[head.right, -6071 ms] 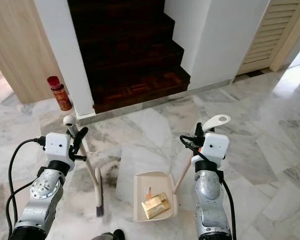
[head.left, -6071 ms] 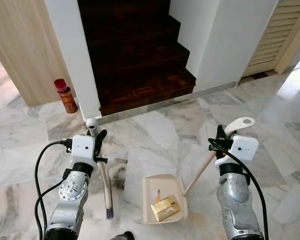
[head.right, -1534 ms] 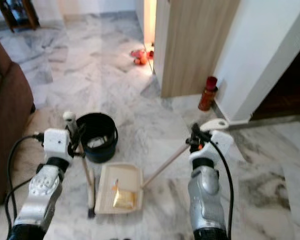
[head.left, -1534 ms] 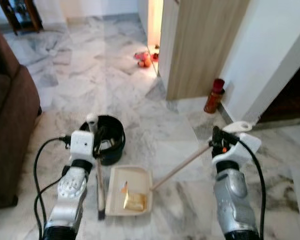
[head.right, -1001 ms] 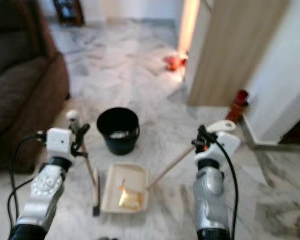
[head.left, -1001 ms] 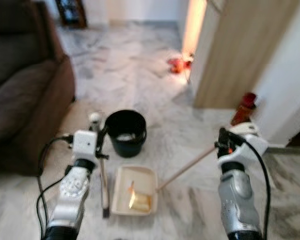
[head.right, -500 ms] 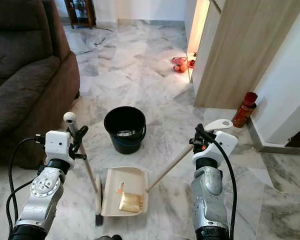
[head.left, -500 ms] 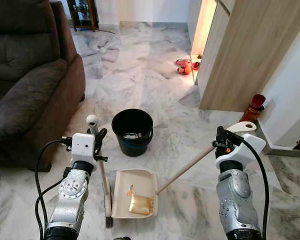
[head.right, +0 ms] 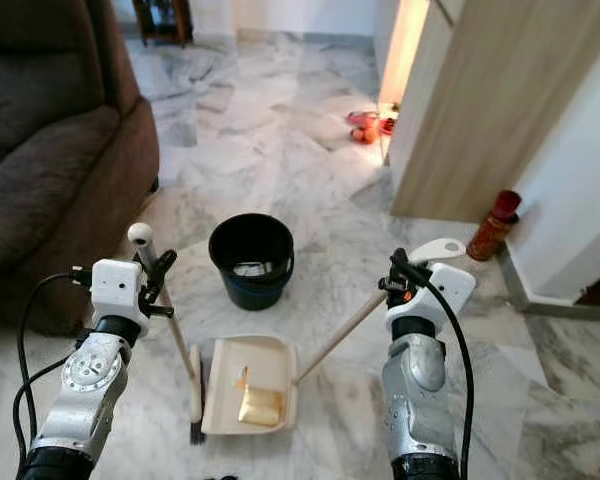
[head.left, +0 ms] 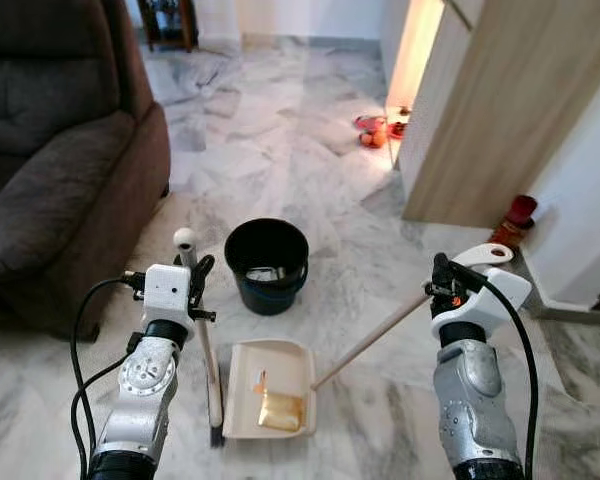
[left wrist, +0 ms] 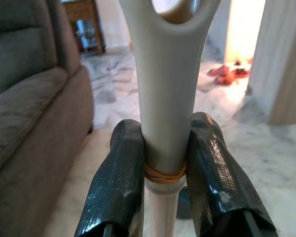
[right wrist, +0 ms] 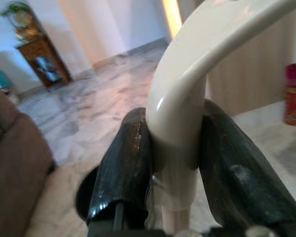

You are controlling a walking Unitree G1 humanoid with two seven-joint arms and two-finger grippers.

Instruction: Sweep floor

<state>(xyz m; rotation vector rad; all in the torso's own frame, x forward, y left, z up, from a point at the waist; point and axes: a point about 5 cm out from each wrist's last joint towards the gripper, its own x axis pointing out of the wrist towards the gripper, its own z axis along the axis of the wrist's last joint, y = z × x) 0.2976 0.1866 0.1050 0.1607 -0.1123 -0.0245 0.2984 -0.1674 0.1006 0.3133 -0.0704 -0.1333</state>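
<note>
- Marble floor (head.left: 280,130), white with grey veins, runs across the room, with a black bucket (head.left: 266,264) standing on it as the landmark.
- Left of the bucket and well apart from it is a dark brown sofa (head.left: 50,160), its near corner reaching toward the robot.
- Right of the bucket and beyond it stands a pale wood panel (head.left: 500,110), with a white wall (head.left: 590,230) further right.
- At the foot of that wall, well right of the bucket, stands a red can (head.left: 512,220).
- Just in front of the bucket, nearer the robot, lies a cream dustpan (head.left: 270,388) on the floor, with a gold wrapper (head.left: 279,410) and a small scrap inside it.
- From the dustpan a long handle (head.left: 370,340) slopes up and right to the right gripper (right wrist: 180,158), whose two black fingers (right wrist: 123,168) are clamped on the handle's curved white top.
- Left of the dustpan and in front of the bucket, a broom (head.left: 208,350) stands nearly upright, bristles on the floor.
- Near the broom's top, the left gripper (left wrist: 164,163) pinches the stick between its fingers (left wrist: 119,182), just above an orange rubber band (left wrist: 164,173).
</note>
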